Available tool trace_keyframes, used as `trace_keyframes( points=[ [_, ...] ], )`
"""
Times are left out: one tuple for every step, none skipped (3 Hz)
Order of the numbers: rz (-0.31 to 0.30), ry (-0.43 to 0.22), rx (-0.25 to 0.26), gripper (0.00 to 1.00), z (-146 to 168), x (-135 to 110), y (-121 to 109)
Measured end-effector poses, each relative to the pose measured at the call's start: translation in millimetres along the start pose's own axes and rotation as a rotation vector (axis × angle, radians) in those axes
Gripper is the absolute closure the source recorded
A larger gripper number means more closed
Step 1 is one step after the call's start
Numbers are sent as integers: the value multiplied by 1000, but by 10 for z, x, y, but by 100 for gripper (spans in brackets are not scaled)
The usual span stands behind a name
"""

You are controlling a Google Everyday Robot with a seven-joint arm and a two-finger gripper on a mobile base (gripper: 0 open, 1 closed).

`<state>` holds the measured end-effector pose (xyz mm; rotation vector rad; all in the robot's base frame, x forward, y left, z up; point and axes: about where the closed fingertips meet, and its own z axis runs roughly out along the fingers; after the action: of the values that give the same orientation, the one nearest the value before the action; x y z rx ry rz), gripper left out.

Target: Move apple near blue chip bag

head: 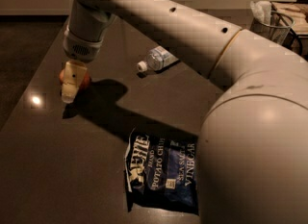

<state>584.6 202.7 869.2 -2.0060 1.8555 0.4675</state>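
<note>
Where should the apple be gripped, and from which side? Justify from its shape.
Across its round middle, from above: the apple sits low on the table, round all over. The gripper hangs directly at it, covering most of it.

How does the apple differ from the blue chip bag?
The apple is small, round and red; the blue chip bag is far larger, flat and dark blue with white lettering. The apple is mostly hidden behind the gripper, which hangs right in front of it; the bag is covered only at one side by the arm. Both sit on the dark table.
</note>
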Motion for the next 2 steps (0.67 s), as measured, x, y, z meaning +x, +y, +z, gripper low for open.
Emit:
trace_keyframes(
  points=[
    [-21,4,-13,18,86,-133,-1],
    [-20,12,-24,42,120,-116,-30]
  ],
)
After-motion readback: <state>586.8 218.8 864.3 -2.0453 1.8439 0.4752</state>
